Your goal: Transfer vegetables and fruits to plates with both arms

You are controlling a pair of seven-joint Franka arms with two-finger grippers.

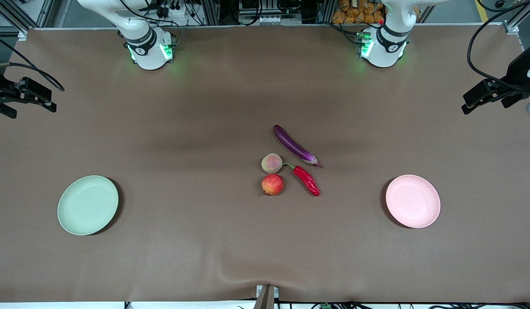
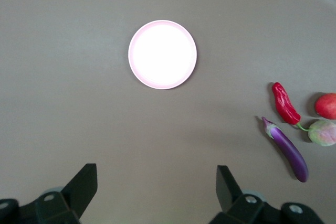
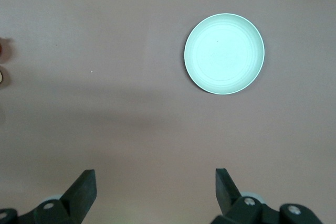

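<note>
The purple eggplant (image 1: 295,146), the red chili pepper (image 1: 307,180), the pale green blushed fruit (image 1: 271,163) and the red-orange fruit (image 1: 272,184) lie close together mid-table. The mint green plate (image 1: 88,205) sits toward the right arm's end and the pink plate (image 1: 413,201) toward the left arm's end; both are empty. My left gripper (image 1: 483,103) hangs open and empty above the table's edge at its own end. In the left wrist view, this gripper (image 2: 157,182) looks down on the pink plate (image 2: 163,54), chili (image 2: 285,103) and eggplant (image 2: 287,149). My right gripper (image 1: 31,107) is open and empty at its own end; in its wrist view (image 3: 156,184) the mint plate (image 3: 224,53) shows.
A brown cloth (image 1: 204,128) covers the whole table. The two arm bases (image 1: 151,47) (image 1: 383,45) stand at the table's edge farthest from the front camera. A small metal bracket (image 1: 267,296) sits at the nearest edge.
</note>
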